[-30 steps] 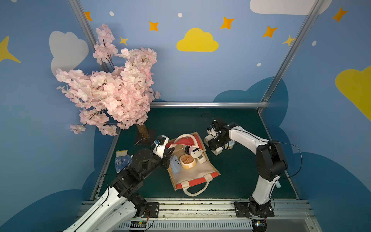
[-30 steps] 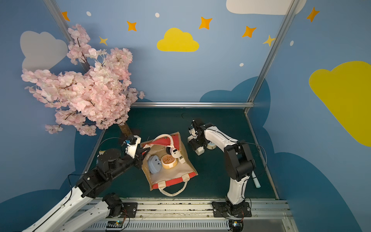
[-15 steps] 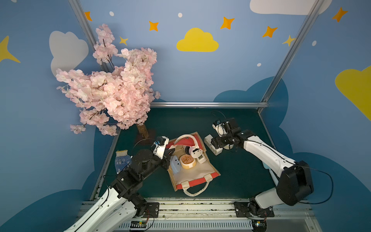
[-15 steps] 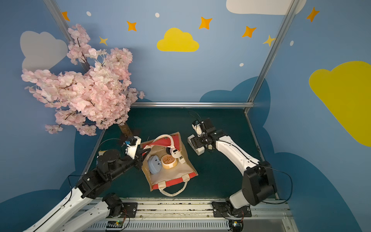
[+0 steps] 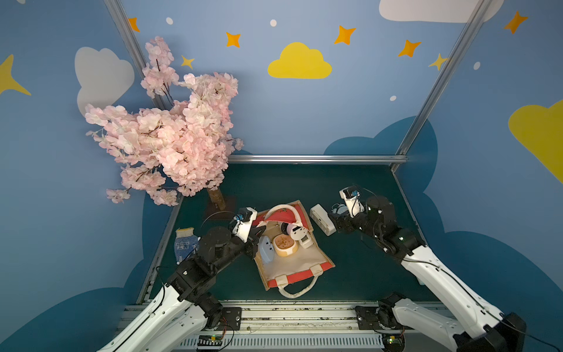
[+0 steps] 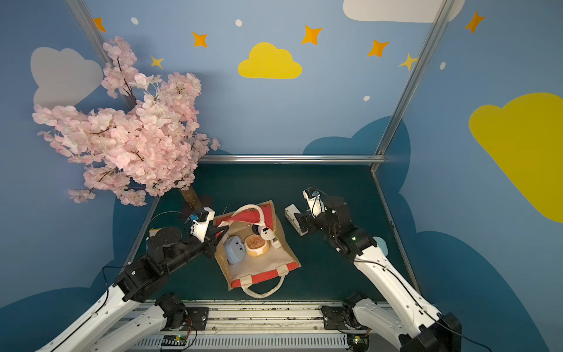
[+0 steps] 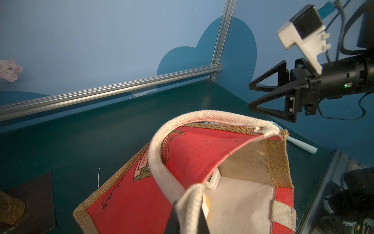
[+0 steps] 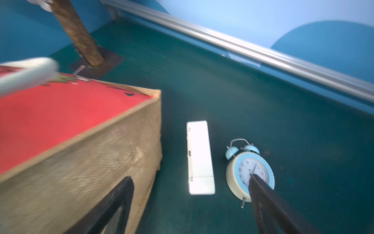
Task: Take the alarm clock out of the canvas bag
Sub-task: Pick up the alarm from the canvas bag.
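A: Surface?
B: Blue walls (image 5: 304,122) are enclosing a green tabletop (image 5: 274,183). The alarm clock (image 8: 242,168) is lying at the canvas bag (image 5: 292,265)'s two o'clock, with the right arm (image 5: 426,268) partly hiding it from above.
A: Pincers?
B: The left pincer (image 7: 189,211) is clenching the handle (image 7: 162,162); the right pincer (image 7: 251,96) is gaping.

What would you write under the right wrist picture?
Blue alarm clock sits on the green table beside a white box, outside the canvas bag.

We see the red-and-burlap canvas bag (image 5: 297,264) standing open, our left gripper (image 5: 261,229) at its rim, a white rectangular box (image 5: 322,219) just beside it.
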Available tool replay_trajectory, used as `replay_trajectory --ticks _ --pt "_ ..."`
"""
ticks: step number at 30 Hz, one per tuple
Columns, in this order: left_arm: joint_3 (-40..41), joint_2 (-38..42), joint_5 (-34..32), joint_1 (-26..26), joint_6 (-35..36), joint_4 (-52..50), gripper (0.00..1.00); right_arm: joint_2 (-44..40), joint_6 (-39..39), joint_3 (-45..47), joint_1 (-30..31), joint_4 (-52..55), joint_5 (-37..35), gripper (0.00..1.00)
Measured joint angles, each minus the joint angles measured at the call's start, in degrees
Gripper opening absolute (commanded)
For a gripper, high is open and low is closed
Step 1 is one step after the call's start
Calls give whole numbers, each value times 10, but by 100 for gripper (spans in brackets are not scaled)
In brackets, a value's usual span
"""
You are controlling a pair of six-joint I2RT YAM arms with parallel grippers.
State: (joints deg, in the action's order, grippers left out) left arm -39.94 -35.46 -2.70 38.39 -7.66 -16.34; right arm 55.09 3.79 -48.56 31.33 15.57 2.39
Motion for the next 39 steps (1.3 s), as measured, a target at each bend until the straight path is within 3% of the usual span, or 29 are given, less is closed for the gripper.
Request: replay_trajectory --ticks 5,14,28,33,39 --pt "0 0 0 0 2 -2 7 -63 4 27 75 -16 -10 84" --pt "0 0 -1 0 2 -3 7 -110 30 30 248 -21 -110 79" --pt "-1 -4 -12 3 -1 -3 6 -46 56 28 543 -26 -355 74" --pt "-1 -5 -14 3 -2 -3 6 28 55 8 568 -25 -392 74" --pt "-1 7 -14 3 -2 -9 6 92 49 -4 540 -17 -375 74"
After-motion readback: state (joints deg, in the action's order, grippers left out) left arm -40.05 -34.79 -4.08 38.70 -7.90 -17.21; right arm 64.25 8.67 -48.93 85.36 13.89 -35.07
